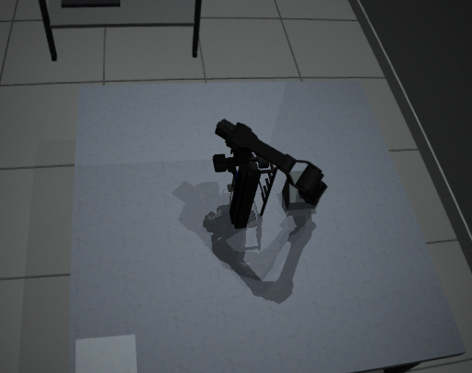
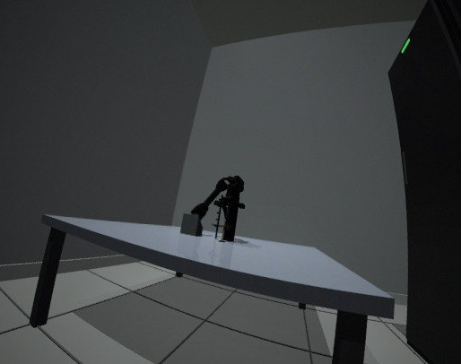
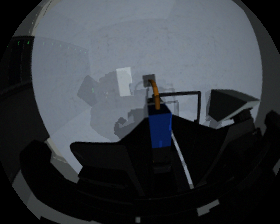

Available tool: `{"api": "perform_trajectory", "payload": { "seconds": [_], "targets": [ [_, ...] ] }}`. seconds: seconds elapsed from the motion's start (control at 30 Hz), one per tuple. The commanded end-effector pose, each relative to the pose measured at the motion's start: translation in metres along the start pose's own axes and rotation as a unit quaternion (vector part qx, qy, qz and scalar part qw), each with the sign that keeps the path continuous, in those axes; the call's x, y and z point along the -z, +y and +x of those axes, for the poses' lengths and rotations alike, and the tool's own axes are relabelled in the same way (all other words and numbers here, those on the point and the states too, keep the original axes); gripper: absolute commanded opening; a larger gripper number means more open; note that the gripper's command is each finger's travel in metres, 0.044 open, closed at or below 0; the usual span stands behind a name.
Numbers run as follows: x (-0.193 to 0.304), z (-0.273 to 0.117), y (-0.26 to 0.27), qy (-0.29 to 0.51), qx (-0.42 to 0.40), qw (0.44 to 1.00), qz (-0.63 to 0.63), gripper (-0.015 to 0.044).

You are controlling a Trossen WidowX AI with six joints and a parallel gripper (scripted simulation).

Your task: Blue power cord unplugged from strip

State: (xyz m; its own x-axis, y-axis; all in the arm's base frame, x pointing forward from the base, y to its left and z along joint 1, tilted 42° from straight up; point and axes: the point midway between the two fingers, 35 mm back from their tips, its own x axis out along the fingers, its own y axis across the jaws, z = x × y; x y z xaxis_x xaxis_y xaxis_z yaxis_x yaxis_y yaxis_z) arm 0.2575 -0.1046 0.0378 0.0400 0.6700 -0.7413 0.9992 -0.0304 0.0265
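Observation:
In the wrist view a blue plug [image 3: 160, 125] sits between my two dark fingers, and my gripper [image 3: 159, 119] is open around it. A short orange piece [image 3: 151, 90] shows just beyond the plug. A thin black bar-like frame [image 3: 184, 95] [image 1: 266, 187] [image 2: 218, 221], which may be the power strip, lies right beside it. In the top view the arm reaches from its base at the right up and left over the table [image 1: 126, 257]. My gripper [image 1: 238, 221] [image 2: 228, 236] is well above the table top. A small spot of blue [image 1: 236, 175] shows beside the arm. The cord itself is too dark to trace.
A grey box [image 1: 291, 195] [image 2: 191, 224] stands at the arm's base, right of the gripper. A white patch [image 1: 106, 354] lies at the table's front left corner. Another table's legs [image 1: 48, 32] stand behind. A tall dark cabinet [image 2: 437, 202] stands at the right.

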Motion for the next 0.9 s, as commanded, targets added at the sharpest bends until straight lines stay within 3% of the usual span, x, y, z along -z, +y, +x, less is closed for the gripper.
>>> {"api": "perform_trajectory", "payload": {
  "seconds": [0.0,0.87],
  "targets": [
    [-0.011,-0.002,0.001,-0.006,-0.002,1.0,-0.001,0.0],
    [-0.053,-0.008,0.001,-0.007,-0.002,1.0,0.0,0.0]
  ]
}}
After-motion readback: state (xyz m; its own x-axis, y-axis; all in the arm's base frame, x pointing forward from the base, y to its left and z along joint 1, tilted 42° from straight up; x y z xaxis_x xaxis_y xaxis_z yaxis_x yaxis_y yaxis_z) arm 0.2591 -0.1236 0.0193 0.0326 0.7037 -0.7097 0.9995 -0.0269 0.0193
